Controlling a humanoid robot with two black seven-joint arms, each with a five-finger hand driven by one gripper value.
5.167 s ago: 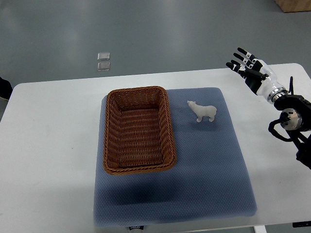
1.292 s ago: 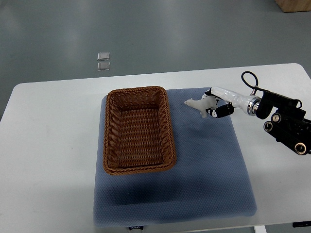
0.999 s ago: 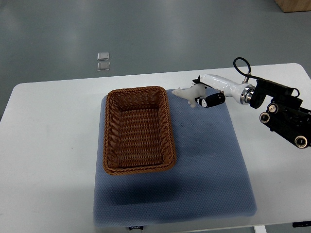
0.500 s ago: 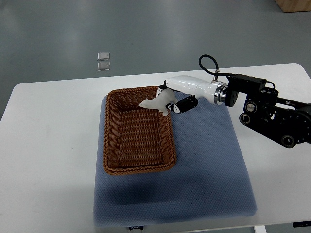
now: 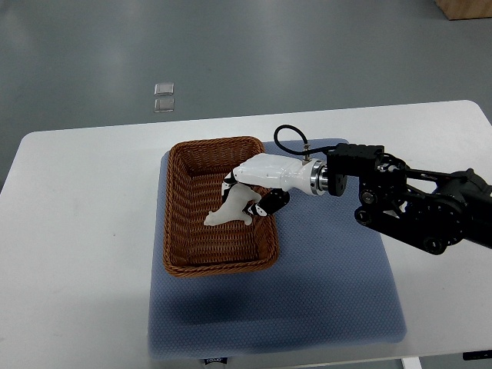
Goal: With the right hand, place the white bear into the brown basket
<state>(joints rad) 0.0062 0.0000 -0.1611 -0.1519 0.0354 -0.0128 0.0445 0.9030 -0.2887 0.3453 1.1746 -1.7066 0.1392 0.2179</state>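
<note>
The white bench (image 5: 84,231) carries a blue-grey mat (image 5: 338,292), and on the mat's left half sits the brown basket (image 5: 178,231), a long woven tray with nothing lying on its floor that I can make out. From the right edge the dark arm reaches across the mat, and its white forearm ends over the basket's inside.

By the look of it, most of the job is done: the carry is over and the toy is above the right compartment, so to speak, well within the rim. What is left is the lowering and the letting go, then pulling the arm clear.

The right robot hand (image 5: 250,192) has its fingers curled in tight around the back end of the white bear (image 5: 227,211). The bear hangs tilted, nose down toward the near-left, over the middle of the basket. Whether its muzzle already touches the weave or hangs just above it, I can't tell from here. Nothing else is in the hand. The left arm doesn't show at all.
</note>
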